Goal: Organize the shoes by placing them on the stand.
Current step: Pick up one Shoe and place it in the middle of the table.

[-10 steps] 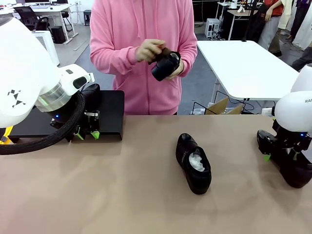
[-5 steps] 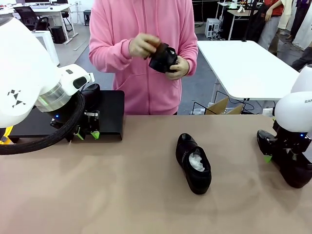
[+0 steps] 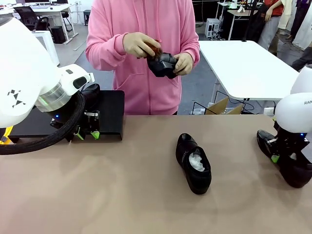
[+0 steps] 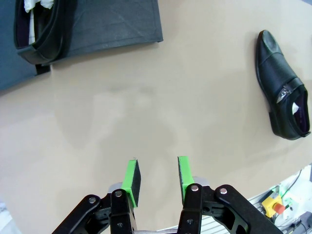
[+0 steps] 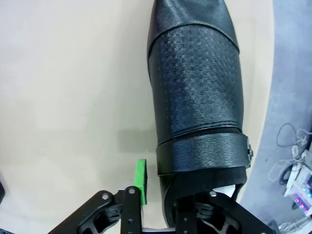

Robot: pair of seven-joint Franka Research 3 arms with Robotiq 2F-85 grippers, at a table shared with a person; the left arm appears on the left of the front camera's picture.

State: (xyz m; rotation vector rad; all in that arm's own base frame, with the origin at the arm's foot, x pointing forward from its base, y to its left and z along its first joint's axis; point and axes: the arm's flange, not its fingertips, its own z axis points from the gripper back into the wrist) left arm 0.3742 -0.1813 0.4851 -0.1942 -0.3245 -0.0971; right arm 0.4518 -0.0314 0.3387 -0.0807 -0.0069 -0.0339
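One glossy black shoe (image 3: 193, 164) stuffed with white paper lies mid-table and appears again in the left wrist view (image 4: 282, 92). Another shoe (image 4: 41, 29) rests on the matte-black stand (image 3: 111, 113). The person holds a third shoe (image 3: 163, 64) at chest height in one hand. My left gripper (image 3: 87, 134) hovers open and holding nothing by the stand's front edge (image 4: 157, 178). My right gripper (image 3: 279, 157) straddles the side wall of a fourth shoe (image 5: 195, 87) at the table's right. Its green outer pad (image 5: 140, 181) stands a sliver off the leather. The other finger is hidden inside the shoe.
A small brown brush (image 3: 154, 48) is in the person's hand against the held shoe. The right-hand shoe (image 3: 292, 168) lies close to the table's right edge. A white table (image 3: 243, 63) stands behind, beyond the person. Bare tabletop (image 3: 122, 190) stretches between stand and middle shoe.
The right gripper's jaws have narrowed around the shoe's side wall. The person has turned the held shoe. The left arm has not moved.
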